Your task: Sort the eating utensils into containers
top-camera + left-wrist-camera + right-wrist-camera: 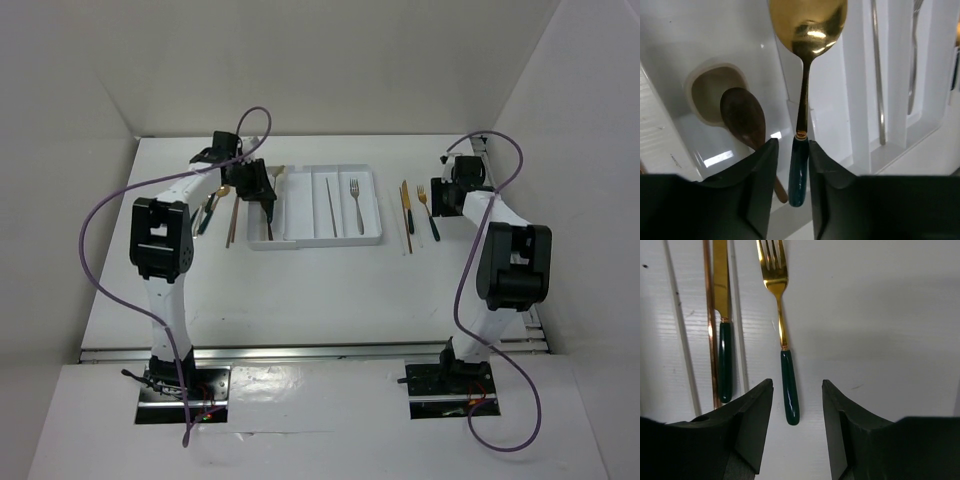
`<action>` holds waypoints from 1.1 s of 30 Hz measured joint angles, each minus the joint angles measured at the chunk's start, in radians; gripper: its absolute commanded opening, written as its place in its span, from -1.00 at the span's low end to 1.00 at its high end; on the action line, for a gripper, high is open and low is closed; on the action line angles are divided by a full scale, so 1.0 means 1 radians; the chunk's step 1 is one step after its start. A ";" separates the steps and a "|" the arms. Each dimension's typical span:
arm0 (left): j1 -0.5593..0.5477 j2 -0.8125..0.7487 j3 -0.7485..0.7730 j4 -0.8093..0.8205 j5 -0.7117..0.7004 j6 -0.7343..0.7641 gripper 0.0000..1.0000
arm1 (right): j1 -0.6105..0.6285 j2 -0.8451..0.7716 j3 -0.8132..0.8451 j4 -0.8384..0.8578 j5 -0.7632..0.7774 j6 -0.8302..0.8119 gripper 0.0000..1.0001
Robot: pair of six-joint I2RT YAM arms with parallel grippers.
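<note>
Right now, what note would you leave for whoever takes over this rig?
Left gripper: letting go of a spoon over the tray's left side.
Right gripper: open over a loose fork, beside a knife and loose chopstick.
Done: sorted fork and sorted chopstick lie in the tray.
To do: spoon, right-side pieces, left-side utensils.
</note>
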 measured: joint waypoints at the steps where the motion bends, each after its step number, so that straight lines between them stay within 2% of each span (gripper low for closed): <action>1: -0.006 0.002 0.000 -0.007 -0.016 0.008 0.07 | 0.000 0.023 0.000 0.001 0.006 -0.005 0.02; 3: -0.016 0.002 0.000 -0.018 -0.045 0.011 0.13 | 0.000 0.049 0.000 0.000 0.012 -0.011 0.02; 18: -0.027 -0.015 -0.003 -0.024 -0.131 0.024 0.11 | 0.000 0.200 0.051 0.048 0.019 -0.074 -0.08; 19: -0.027 -0.021 -0.004 -0.024 -0.132 0.031 0.11 | 0.000 0.206 0.057 0.058 0.020 -0.079 -0.14; 23: -0.021 -0.048 -0.006 -0.027 -0.135 0.038 0.11 | 0.002 0.252 0.105 0.077 0.024 -0.101 -1.00; 28: 0.008 -0.095 -0.010 -0.028 -0.143 0.043 0.11 | 0.001 0.286 0.155 0.080 0.027 -0.103 -1.00; 29: 0.021 -0.117 -0.020 -0.021 -0.154 0.050 0.13 | 0.000 0.280 0.150 0.086 0.023 -0.101 -1.00; 30: 0.029 -0.140 -0.039 -0.007 -0.166 0.059 0.40 | 0.000 0.270 0.142 0.086 0.013 -0.093 -1.00; 31: 0.035 -0.172 -0.064 0.000 -0.185 0.066 0.58 | 0.000 0.255 0.126 0.080 -0.001 -0.082 -1.00; 33: 0.049 -0.237 -0.105 0.007 -0.227 0.081 0.83 | 0.000 0.216 0.104 0.055 -0.033 -0.056 -1.00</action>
